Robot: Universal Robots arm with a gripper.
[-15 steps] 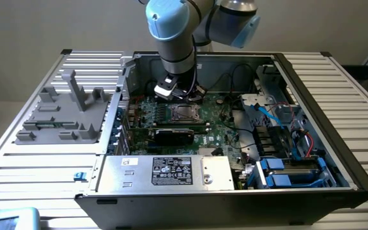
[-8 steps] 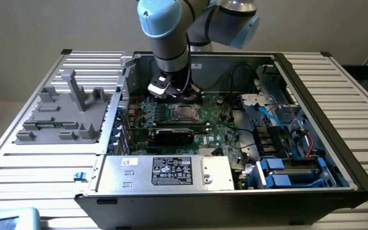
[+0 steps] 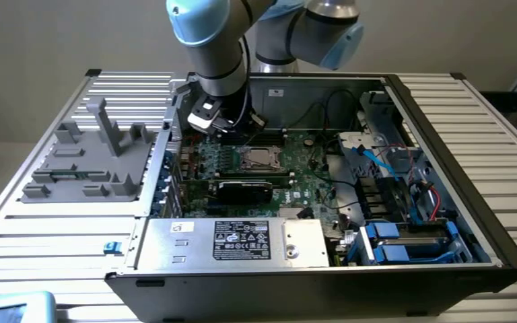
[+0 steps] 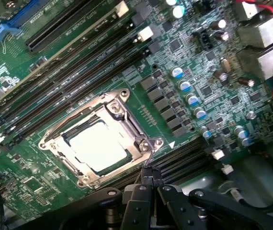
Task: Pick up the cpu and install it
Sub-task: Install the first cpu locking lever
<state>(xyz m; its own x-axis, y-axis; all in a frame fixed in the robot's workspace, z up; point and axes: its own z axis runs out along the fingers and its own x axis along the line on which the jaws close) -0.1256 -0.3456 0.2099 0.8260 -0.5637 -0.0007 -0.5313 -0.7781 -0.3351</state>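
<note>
- Gripper [image 4: 151, 176]: fingers clenched together and holding nothing, with the tips hanging just beside one corner of the socket frame [image 4: 119, 106].
- Cpu [image 4: 98, 146]: lies flat inside the socket frame, silver top upward. In the exterior view the cpu [image 3: 258, 159] sits near the middle of the motherboard [image 3: 311, 176], below the arm's wrist.
- Step in hand, as judged: the chip looks placed, so the work is at seating. To do it well, the chip should sit square and level in the frame, and any touch from the closed tips should be light, vertical and clear of the capacitors [image 4: 187, 86] nearby. Whether the frame is latched cannot be told.
- Computer case [image 3: 330, 84]: open on top, it holds the motherboard, the graphics card [image 3: 245, 190], the power supply [image 3: 240, 239] and blue drive bays [image 3: 393, 245].
- Grey fixture [image 3: 88, 168]: stands outside the case at the exterior view's left; its contents cannot be made out.
</note>
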